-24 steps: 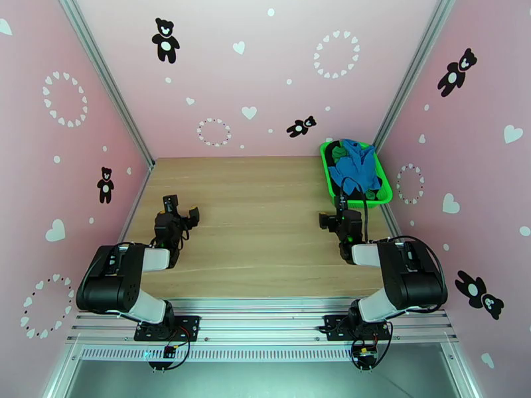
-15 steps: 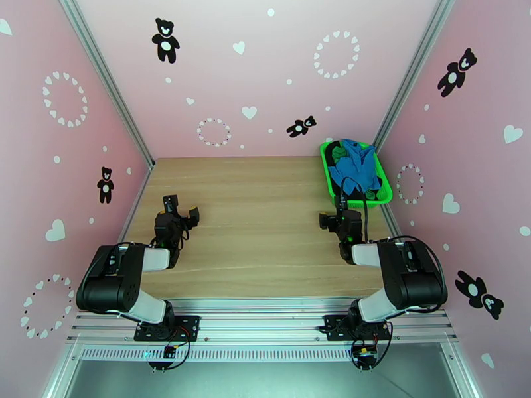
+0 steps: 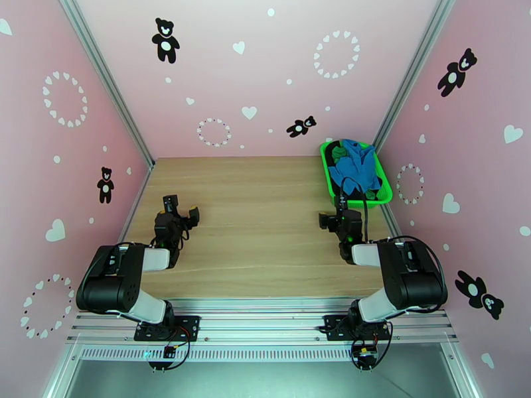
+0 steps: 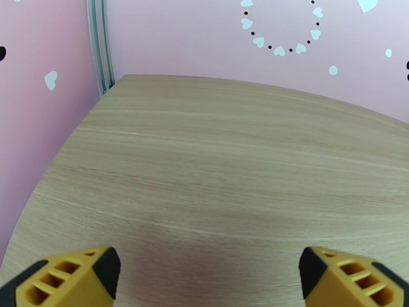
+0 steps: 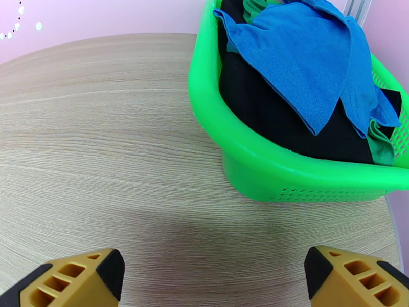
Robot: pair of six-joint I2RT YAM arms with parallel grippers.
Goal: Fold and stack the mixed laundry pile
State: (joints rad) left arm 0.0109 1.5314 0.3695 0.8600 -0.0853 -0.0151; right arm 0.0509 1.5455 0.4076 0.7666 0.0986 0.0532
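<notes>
The laundry pile sits inside a bright green mesh basket at the table's far right corner. A medium-blue T-shirt lies on top, draped over a black garment; bits of a green garment poke out at the back and at the right. My right gripper stands open low over the table, just short of the basket's near wall, nothing between its yellow fingertips. My left gripper is open over bare wood on the left side, its arm resting low.
Pink walls with aluminium corner posts close in the wooden table on three sides. The basket stands tight against the right wall. Open tabletop spreads between the two arms and toward the back wall.
</notes>
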